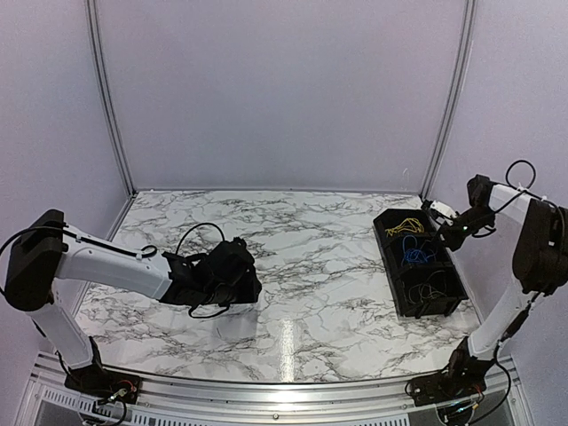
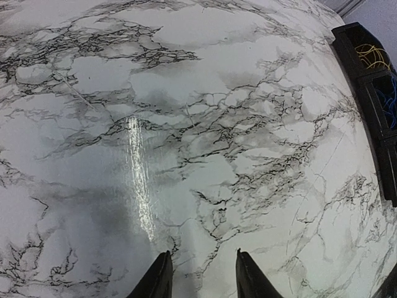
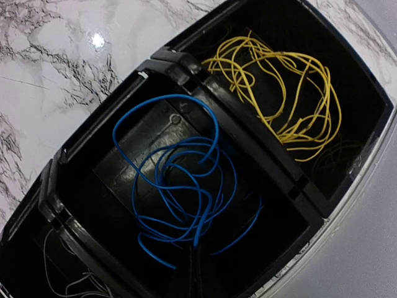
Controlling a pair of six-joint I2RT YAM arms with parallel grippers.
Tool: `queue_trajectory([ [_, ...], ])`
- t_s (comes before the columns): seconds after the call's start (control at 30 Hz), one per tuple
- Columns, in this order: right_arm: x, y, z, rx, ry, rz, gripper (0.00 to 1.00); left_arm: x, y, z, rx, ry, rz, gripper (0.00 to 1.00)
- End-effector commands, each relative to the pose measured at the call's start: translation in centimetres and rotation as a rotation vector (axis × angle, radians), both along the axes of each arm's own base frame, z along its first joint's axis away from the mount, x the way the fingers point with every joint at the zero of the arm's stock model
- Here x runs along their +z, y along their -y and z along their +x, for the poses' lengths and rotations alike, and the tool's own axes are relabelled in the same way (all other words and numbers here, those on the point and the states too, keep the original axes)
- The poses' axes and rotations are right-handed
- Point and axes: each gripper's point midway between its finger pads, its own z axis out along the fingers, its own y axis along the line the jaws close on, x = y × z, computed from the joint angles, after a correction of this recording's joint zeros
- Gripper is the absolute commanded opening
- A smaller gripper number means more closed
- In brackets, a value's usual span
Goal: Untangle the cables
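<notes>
The cables lie sorted in a black three-compartment bin (image 1: pixel 388 244) at the table's right. Yellow cables (image 3: pixel 279 93) fill the far compartment, blue cables (image 3: pixel 180 180) the middle one, and thin white cables (image 3: pixel 68 282) the near one. My right gripper (image 3: pixel 198 257) hangs over the middle compartment. Its jaws are shut, and a blue strand rises up and ends right at the tips. My left gripper (image 2: pixel 202 253) hovers low over bare marble at the table's left. It is open with nothing between its fingers.
The bin (image 2: pixel 356 49) shows at the far right edge of the left wrist view, with yellow cables (image 2: pixel 371 57) inside. A thick black arm cable (image 1: pixel 200 231) loops over the marble table (image 1: pixel 311 266) beside the left arm. Purple walls enclose the table.
</notes>
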Motion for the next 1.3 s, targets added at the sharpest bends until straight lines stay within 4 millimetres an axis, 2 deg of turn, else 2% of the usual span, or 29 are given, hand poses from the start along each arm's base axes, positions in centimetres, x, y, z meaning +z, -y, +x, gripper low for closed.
queue_trajectory([
  [0.0, -0.6, 2.5, 0.4, -0.008, 0.014, -0.112, 0.0, 0.7, -0.1, -0.4, 0.014, -0.002, -0.021, 0.38],
  [0.17, -1.4, 3.6, 1.0, -0.046, -0.003, -0.159, 0.0, 0.3, 0.1, -0.7, 0.012, -0.012, -0.017, 0.38],
  [0.27, -1.8, 3.5, 0.8, -0.046, -0.03, -0.171, 0.0, 0.2, 0.3, -0.8, 0.007, -0.011, -0.016, 0.38],
  [0.33, -1.1, 3.1, 0.8, -0.044, -0.024, -0.16, 0.11, 0.4, 0.3, -0.8, 0.0, -0.004, -0.011, 0.38],
  [0.4, 0.2, 2.9, 0.8, -0.059, 0.003, -0.142, 0.27, 0.8, 0.3, -0.6, -0.01, 0.012, -0.001, 0.38],
  [0.5, 2.7, 2.3, 0.4, -0.075, 0.062, -0.124, 0.41, 1.5, -0.1, -0.4, -0.025, 0.033, 0.052, 0.39],
  [0.63, 7.3, 1.0, -0.5, -0.102, 0.166, -0.061, 0.48, 2.7, -0.2, 0.0, -0.065, 0.065, 0.118, 0.41],
  [0.73, 11.0, -0.9, -1.3, -0.097, 0.244, 0.037, 0.56, 3.8, -0.1, 0.3, -0.104, 0.091, 0.17, 0.41],
  [0.83, 15.0, -2.9, -2.1, -0.076, 0.334, 0.138, 0.69, 5.9, 0.3, 0.8, -0.135, 0.131, 0.197, 0.42],
  [0.9, 17.3, -3.8, -2.6, -0.094, 0.389, 0.208, 0.71, 7.7, 0.3, 1.2, -0.142, 0.171, 0.205, 0.42],
  [0.93, 18.6, -3.9, -2.5, -0.13, 0.429, 0.232, 0.72, 8.9, 0.2, 1.5, -0.137, 0.198, 0.204, 0.42],
  [0.97, 19.8, -3.8, -2.4, -0.181, 0.469, 0.255, 0.82, 10.2, 0.1, 1.8, -0.13, 0.229, 0.199, 0.43],
  [1.0, 21.0, -3.5, -2.3, -0.233, 0.512, 0.266, 0.87, 11.5, -0.1, 2.1, -0.12, 0.262, 0.196, 0.43],
  [1.13, 25.5, -3.2, -2.9, -0.297, 0.696, 0.266, 0.93, 16.9, -1.4, 3.2, -0.053, 0.389, 0.181, 0.47],
  [1.2, 26.6, -3.3, -3.0, -0.32, 0.722, 0.278, 0.92, 18.9, -2.3, 3.6, -0.015, 0.437, 0.183, 0.48],
  [1.27, 26.4, -2.7, -2.5, -0.391, 0.711, 0.281, 0.92, 20.0, -2.9, 3.8, 0.018, 0.462, 0.177, 0.58],
])
